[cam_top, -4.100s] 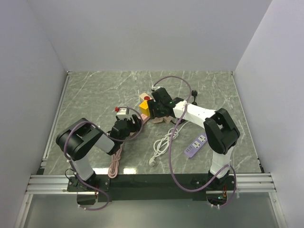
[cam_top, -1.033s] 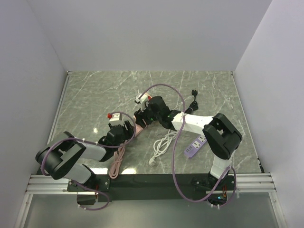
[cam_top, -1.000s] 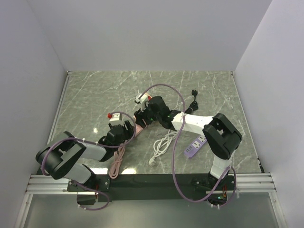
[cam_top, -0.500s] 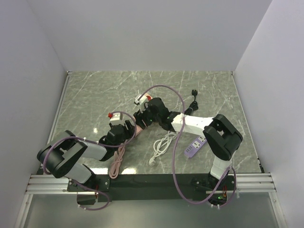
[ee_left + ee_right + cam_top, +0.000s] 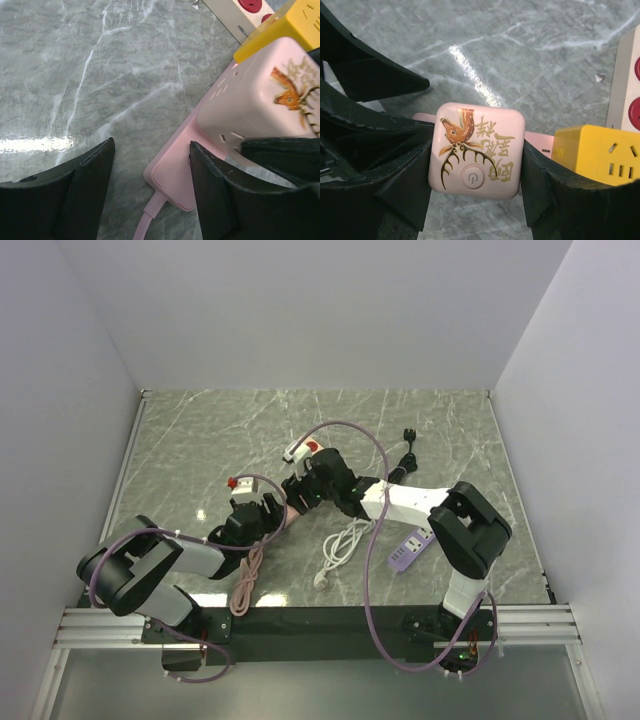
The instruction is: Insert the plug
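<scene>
Right gripper (image 5: 476, 174) is closed on a glossy pink cube adapter (image 5: 476, 150) with a gold deer print, one black finger pressed to each side. The small bright-yellow cube plug (image 5: 597, 156) isn't held by anything. In the right wrist view it's at 3 o'clock of the pink cube, just beside the finger, on the flat pink power strip (image 5: 175, 167). Can't tell if it's seated.

Left gripper (image 5: 150, 147) is spread wide with the strip's cable end between its fingers, gripping nothing. A beige strip with red sockets (image 5: 247, 12) lies past the yellow cube.

From above, a flat purple power strip (image 5: 410, 545) sits at 4 o'clock of the grey-green marble table (image 5: 200, 440), and a loose white cable (image 5: 345, 538) at 5 o'clock.
</scene>
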`<state>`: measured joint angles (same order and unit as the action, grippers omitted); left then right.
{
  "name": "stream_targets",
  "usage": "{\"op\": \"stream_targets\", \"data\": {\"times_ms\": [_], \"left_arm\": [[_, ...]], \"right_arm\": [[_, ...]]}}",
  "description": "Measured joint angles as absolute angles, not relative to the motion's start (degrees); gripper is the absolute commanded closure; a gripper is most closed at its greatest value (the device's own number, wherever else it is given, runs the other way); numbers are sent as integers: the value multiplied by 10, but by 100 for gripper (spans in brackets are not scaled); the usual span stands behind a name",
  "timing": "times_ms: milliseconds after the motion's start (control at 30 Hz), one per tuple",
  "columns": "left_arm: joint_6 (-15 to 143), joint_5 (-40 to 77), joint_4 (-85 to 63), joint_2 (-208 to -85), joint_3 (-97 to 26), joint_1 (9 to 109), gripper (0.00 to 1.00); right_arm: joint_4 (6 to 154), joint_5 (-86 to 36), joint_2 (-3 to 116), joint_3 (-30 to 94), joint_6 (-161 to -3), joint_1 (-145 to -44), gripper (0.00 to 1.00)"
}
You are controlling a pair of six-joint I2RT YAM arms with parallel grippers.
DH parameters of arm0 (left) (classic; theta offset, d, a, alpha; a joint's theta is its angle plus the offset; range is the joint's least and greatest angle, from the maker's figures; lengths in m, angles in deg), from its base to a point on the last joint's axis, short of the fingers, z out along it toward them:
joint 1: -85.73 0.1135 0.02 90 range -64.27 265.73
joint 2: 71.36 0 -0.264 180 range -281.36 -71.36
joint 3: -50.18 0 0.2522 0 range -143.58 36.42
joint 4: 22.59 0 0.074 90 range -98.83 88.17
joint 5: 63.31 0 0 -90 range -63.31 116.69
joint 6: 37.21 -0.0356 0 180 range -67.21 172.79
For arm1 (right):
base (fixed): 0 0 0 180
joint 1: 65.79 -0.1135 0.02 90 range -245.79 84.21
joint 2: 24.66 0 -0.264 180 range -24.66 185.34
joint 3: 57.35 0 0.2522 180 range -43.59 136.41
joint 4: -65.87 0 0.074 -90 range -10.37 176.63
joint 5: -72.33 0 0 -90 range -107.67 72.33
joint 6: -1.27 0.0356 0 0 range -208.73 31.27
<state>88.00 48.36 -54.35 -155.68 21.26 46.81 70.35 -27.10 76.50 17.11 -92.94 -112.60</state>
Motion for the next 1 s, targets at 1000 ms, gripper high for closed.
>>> {"op": "stream_targets", "data": {"times_ms": [1000], "left_arm": [[880,481,-537,-1550,214,468,40]], "right_arm": [[664,-161,770,133,-900,-1166,100]]}}
